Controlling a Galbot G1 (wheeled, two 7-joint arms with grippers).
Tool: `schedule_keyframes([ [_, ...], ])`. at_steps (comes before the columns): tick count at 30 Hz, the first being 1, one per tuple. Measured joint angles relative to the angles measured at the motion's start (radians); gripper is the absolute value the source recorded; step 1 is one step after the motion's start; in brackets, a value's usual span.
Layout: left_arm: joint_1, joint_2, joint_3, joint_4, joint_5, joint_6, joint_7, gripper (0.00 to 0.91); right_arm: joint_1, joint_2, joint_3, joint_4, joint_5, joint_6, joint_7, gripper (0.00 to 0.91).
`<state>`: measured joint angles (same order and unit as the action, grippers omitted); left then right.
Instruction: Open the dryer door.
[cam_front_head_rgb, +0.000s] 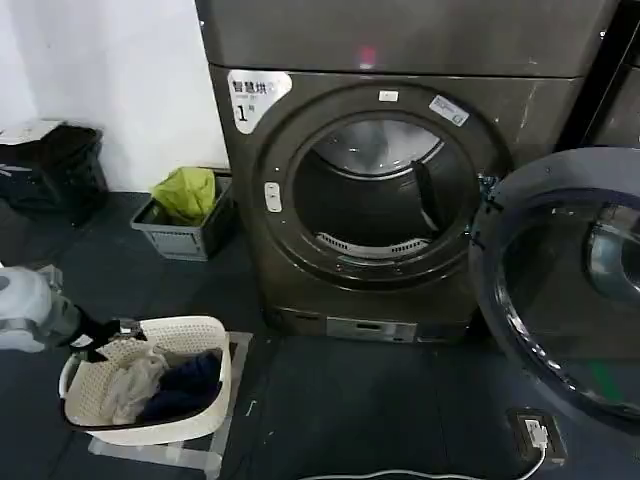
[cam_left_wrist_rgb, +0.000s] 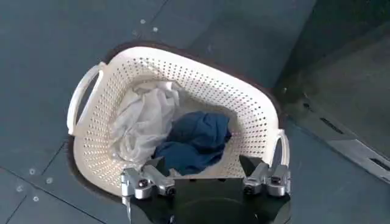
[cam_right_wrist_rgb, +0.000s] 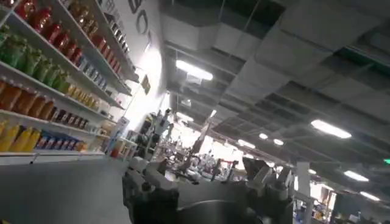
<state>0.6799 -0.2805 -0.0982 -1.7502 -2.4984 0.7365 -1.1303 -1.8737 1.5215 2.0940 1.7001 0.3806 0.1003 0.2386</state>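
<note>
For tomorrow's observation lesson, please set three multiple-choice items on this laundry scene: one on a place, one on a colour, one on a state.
1. Where is the white laundry basket?
A. on the floor before the dryer's left
B. inside the drum
C. on top of the dryer

2. What colour is the cloth in the grey bin?
A. red
B. yellow-green
C. black

3. How is the dryer door?
A. shut
B. swung open
C. removed

Answers: A, it stands on the dark floor below the left pincer; B, head view shows it; B, the drum is exposed.
</note>
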Motion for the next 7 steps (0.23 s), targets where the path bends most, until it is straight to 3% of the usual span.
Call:
schedule_keyframes([
  [7, 0.000, -0.002, 0.000, 0.001, 0.007, 0.000, 0.001, 0.907, 0.000, -0.001, 0.001, -0.001, 0.000, 0.000, -0.001, 0.907],
])
